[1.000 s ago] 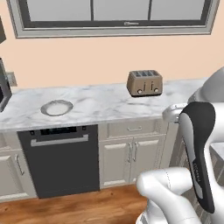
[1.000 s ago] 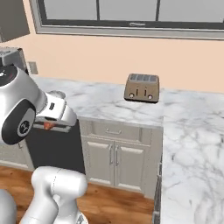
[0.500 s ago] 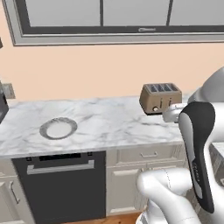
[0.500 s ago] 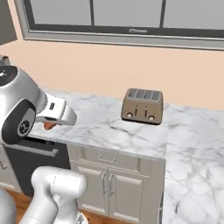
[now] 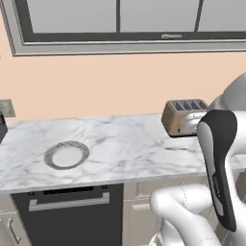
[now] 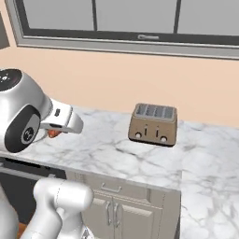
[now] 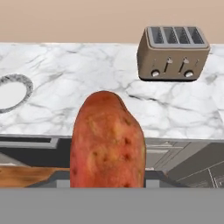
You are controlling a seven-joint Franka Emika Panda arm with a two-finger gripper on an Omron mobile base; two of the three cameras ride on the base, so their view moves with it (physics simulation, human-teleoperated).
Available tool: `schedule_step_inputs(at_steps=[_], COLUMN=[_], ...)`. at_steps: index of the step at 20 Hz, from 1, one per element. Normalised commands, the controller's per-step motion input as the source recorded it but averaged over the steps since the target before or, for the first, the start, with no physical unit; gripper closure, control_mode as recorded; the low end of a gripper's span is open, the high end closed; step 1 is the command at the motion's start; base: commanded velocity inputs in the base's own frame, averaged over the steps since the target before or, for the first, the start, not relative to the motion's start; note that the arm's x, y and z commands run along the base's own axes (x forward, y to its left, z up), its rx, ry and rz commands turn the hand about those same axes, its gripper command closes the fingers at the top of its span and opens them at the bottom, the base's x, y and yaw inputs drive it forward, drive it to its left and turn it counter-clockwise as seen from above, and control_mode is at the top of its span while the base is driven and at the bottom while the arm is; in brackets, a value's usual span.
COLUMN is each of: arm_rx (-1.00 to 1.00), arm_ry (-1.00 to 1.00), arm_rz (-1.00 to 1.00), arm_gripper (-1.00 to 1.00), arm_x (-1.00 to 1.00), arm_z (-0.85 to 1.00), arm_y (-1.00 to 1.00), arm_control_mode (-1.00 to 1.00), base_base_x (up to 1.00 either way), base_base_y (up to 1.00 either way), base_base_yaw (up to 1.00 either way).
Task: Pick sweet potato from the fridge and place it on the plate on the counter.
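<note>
Plate point(image 5: 67, 154) on counter point(image 5: 125, 153) left; toaster point(image 5: 184, 116) right (near wall); dishwasher point(image 5: 69, 218) below plate

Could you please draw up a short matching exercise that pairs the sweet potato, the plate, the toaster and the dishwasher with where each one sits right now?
Things:
1. sweet potato
2. plate
3. toaster
4. dishwasher

Places:
A. built in under the counter, below the plate
B. lying bare on the marble, left of the toaster
C. carried in the jaws, off the counter
D. standing on the marble near the peach wall

Pairs: 1-C, 2-B, 3-D, 4-A
</note>
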Motion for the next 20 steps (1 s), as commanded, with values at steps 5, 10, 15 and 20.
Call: schedule_step_inputs(at_steps=[5,10,15,20], arm_rx=[0.0,0.0,0.0,0.0], arm_ry=[0.0,0.0,0.0,0.0], arm_rz=[0.0,0.0,0.0,0.0], arm_gripper=[1.0,1.0,1.0,1.0], arm_x=[0.0,0.0,0.0,0.0], arm_z=[0.0,0.0,0.0,0.0], arm_y=[0.0,0.0,0.0,0.0], arm_control_mode=[1.0,1.0,1.0,1.0], base_base_x=[0.0,0.22,0.34,0.39], base_base_y=[0.93,0.95,0.47,0.38], base_base_yaw=[0.0,-0.04,-0.12,-0.12])
